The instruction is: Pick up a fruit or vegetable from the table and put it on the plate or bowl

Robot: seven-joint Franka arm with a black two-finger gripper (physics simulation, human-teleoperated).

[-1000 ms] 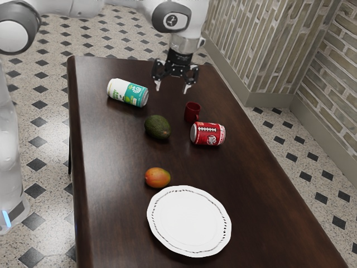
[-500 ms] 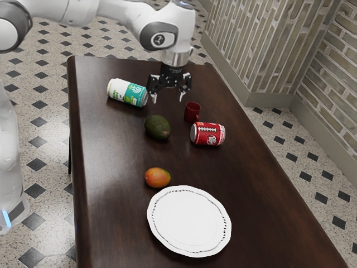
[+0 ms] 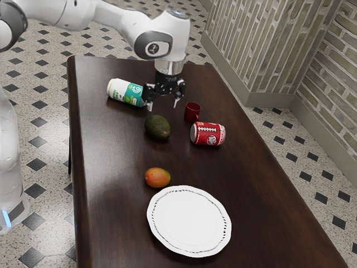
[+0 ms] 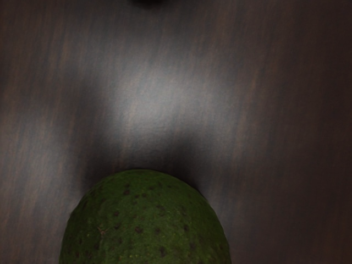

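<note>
Gripper, spread wide and empty, had dropped down-frame toward upper-centre avocado: firm, pebbled, probably light; best grasped across its narrow middle.

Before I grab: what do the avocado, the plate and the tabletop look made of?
Avocado: dark green pebbled skin with darker specks, matte.
Plate: probably glazed ceramic, white with a dark dotted, scalloped rim.
Table: dark wood, visible grain, polished enough to show soft glare.
</note>
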